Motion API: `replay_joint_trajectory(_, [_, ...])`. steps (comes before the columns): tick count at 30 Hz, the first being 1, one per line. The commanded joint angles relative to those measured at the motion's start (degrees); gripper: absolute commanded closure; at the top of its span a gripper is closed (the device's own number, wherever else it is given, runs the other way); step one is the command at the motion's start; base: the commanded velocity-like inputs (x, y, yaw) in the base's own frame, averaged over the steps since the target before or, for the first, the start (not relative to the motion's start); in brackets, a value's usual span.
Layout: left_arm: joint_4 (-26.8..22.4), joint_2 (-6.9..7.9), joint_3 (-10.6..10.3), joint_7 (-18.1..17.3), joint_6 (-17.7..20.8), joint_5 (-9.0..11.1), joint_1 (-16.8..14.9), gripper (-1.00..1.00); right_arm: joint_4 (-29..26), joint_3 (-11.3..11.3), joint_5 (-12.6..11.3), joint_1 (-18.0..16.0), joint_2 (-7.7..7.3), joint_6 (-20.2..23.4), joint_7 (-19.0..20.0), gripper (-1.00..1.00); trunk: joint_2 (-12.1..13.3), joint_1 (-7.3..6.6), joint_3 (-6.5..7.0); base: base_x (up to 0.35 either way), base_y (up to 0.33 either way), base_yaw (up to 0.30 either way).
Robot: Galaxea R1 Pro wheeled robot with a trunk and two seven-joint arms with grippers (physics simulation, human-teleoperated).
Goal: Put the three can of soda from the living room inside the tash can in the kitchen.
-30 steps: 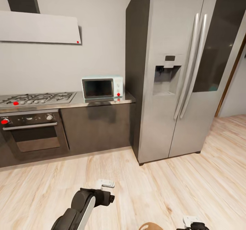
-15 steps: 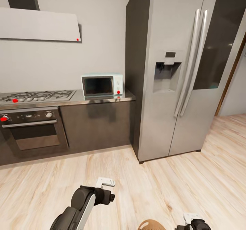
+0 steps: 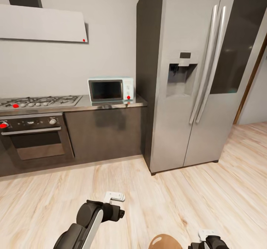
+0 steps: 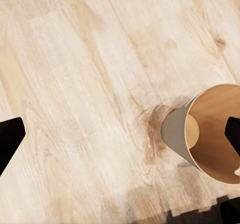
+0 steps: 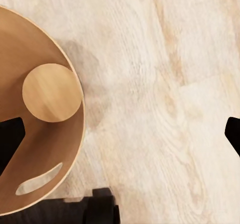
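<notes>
Tan-brown inside, pale grey outside: the trash can point(image 5: 45, 134) stands on the wood floor point(image 3: 178, 201) right below us in the kitchen.

We see its rim between our 2 arms, nearer the right gripper point(image 5: 120, 129), whose fingers are spread wide with nothing between them. The left gripper point(image 4: 120, 129) hangs likewise parted and empty. The bin looks empty; we judge the 3 cans remain to be fetched.

steel fridge point(image 3: 193, 82), microwave point(image 3: 110, 90), oven point(image 3: 35, 141), hob point(image 3: 40, 101)
</notes>
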Motion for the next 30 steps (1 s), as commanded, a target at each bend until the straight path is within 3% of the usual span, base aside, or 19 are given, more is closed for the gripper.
replay_joint_trajectory(1, [0.0, 0.0, -0.1, 0.0, 0.0, 0.0, 0.0, -1.0, 0.0, 0.0, 0.0, 0.0, 0.07, 0.0, 0.0, -1.0, -0.4, 0.23, -0.18, 0.0, 0.0, 0.0])
replay_joint_trajectory(6, [0.1, 0.0, -0.2, 0.1, 0.0, 0.0, 0.0, -1.0, 0.1, 0.7, 0.0, 0.0, 0.28, 0.1, -0.1, -1.0, -2.4, 1.32, -1.08, 0.0, 0.0, 0.0])
replay_joint_trajectory(15, [0.1, 0.0, -0.2, 0.1, 0.0, 0.0, 0.0, -1.0, 0.8, 2.1, 0.0, 0.0, 0.39, 0.2, -0.1, -1.0, -2.4, 1.32, -1.08, 0.0, 0.0, 0.0])
replay_joint_trajectory(30, [0.2, 0.0, -0.2, 0.0, -0.2, 0.0, 0.0, -1.0, 1.2, 2.2, 0.0, 0.0, 0.31, 0.2, 0.0, -1.0, -8.4, 4.62, -3.77, 0.0, 0.0, 0.0])
